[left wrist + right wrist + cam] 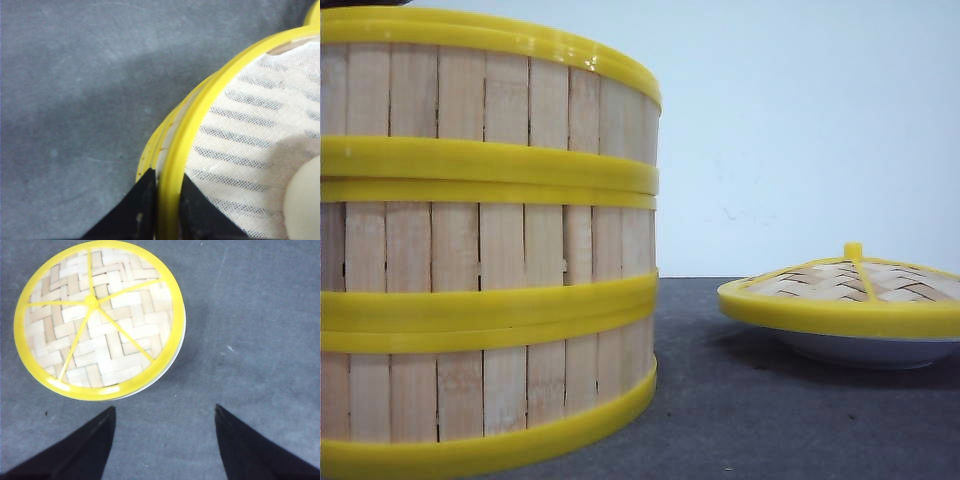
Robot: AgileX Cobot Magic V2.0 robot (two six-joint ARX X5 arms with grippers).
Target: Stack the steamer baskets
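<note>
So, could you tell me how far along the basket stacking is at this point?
All three steamer baskets already stand in one stack. The left gripper has its fingers on either side of the top basket's rim, so letting go is left. The right gripper hangs open beside the woven lid, which rests on the white plate.

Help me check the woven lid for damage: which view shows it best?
The right wrist view: it looks straight down on the woven lid, showing its whole weave, ribs and knob. The front view shows it only side-on, cut off at the frame edge, resting on a white plate. The left wrist view doesn't clearly show it.
</note>
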